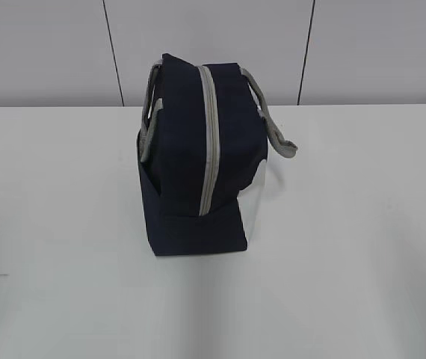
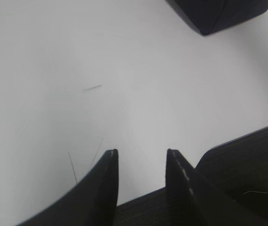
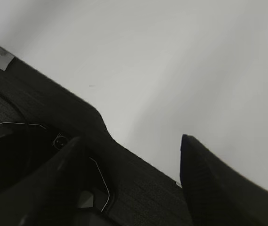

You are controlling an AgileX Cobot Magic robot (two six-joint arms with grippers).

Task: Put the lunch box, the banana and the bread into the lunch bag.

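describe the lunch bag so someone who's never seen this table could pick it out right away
On the white table, near its far edge before the grey wall, stands a boxy navy-blue fabric lunch bag. A closed grey zipper strip runs over its top, with grey webbing handles on both sides. It is the only object there.
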